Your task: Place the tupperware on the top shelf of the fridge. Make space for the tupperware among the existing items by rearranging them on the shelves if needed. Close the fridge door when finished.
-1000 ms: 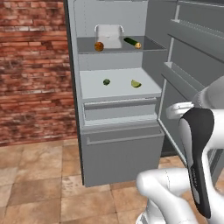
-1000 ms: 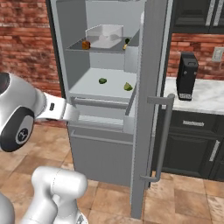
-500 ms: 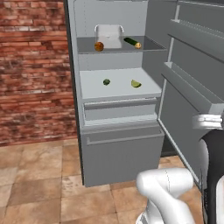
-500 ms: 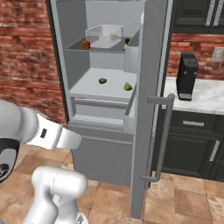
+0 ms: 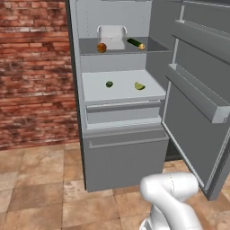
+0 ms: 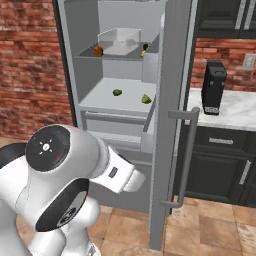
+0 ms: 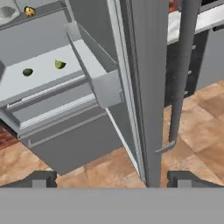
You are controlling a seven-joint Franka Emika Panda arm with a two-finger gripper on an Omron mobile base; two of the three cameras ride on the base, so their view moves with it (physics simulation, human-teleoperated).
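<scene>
Tool (image 7: 112, 178), jaws apart, faces the fridge door (image 7: 144, 87) edge; tupperware (image 5: 111, 37) far off.

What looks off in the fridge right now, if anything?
Nothing spilled or damaged. The tupperware sits level on the top shelf between the orange and the cucumber. Only the fridge door stands wide open, with the open gripper facing its edge.

With its white elbow bulking at seven o'clock in the right base view and a bent link at five o'clock in the left, the arm carries the pincer (image 7: 111, 178) low, its dark tips spread wide and empty.
</scene>
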